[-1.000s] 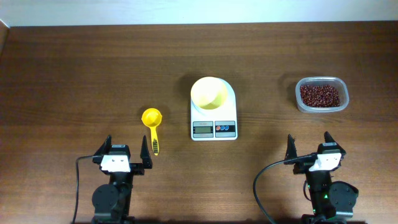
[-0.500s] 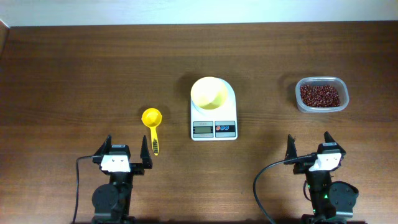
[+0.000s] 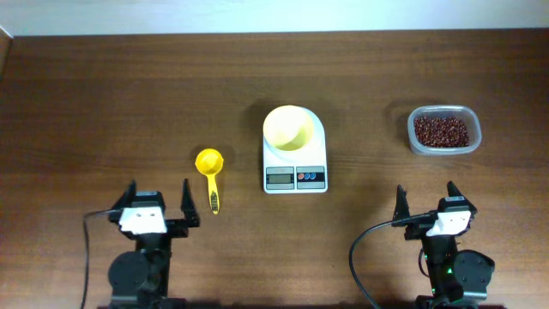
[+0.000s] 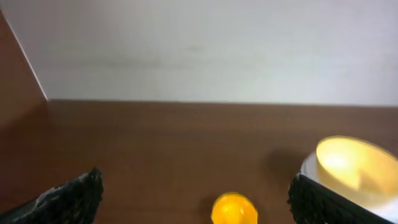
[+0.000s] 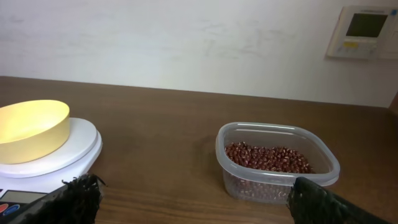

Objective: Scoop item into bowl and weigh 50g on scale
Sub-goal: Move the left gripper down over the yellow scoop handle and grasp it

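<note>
Left end effector (image 3: 159, 185): fingers spread wide, gripping nothing, at the near edge of the desk (image 3: 129, 94). It is high above the desk, not touching the yellow scoop (image 3: 210, 167).

Right end effector (image 3: 425, 190): fingers likewise spread, gripping nothing, at the near edge on the right side.

Scale (image 3: 296, 178): at mid-desk, with its display and buttons facing the arms. The pale yellow bowl (image 3: 287, 129) stands upright on its platform.

Beans (image 3: 442, 131): a loose reddish-brown heap inside a clear plastic container (image 3: 410, 129), to the right of the scale and well apart from it.

Scoop: lying on the desk left of the scale, cup toward the far side, handle toward the arms.
</note>
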`<state>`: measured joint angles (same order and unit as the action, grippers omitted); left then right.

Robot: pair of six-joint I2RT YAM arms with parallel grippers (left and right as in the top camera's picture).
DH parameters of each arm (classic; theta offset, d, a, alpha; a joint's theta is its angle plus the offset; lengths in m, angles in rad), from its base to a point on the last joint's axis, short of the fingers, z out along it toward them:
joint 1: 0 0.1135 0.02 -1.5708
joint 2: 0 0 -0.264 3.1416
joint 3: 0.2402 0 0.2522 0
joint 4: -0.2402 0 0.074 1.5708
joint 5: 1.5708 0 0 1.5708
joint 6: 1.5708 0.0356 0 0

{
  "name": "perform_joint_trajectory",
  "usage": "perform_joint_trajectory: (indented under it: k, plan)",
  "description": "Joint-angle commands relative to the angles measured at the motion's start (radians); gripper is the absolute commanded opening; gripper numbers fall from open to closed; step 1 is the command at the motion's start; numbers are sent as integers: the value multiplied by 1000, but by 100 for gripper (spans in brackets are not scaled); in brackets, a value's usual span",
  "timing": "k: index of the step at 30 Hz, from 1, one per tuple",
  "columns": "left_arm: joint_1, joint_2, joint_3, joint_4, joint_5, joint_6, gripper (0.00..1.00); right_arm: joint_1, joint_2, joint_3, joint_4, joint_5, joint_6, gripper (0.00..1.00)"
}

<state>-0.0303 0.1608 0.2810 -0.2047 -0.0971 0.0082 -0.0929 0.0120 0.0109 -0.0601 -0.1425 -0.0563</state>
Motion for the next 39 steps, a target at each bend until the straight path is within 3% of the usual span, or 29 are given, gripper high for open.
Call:
perform_joint_trajectory:
  k: [1, 6, 9, 13, 19, 22, 26, 33, 39]
  plan:
    - [7, 191, 242, -134, -50, 63, 99, -5, -4, -5, -5, 5, 0, 99]
    - [7, 584, 645, -364, -50, 76, 99, -5, -4, -5, -5, 5, 0, 99]
    - [7, 938, 1042, -666, -18, 60, 99, -5, -4, -5, -5, 5, 0, 99]
    - [7, 1261, 1305, -892, -15, 52, 99, -5, -4, -5, -5, 5, 0, 99]
    - [7, 1549, 1323, -927, -11, 49, 99, -5, -4, -5, -5, 5, 0, 99]
    - [7, 1610, 1323, -923, 92, 50, 99, -5, -4, -5, -5, 5, 0, 99]
    - [6, 1693, 1321, -930, 126, 50, 99, -5, -4, -5, -5, 5, 0, 99]
    - [6, 1815, 1295, -937, 127, 50, 99, -5, -4, -5, -5, 5, 0, 98]
    - [7, 1820, 1216, -932, 90, 50, 99, -5, -4, -5, -5, 5, 0, 99]
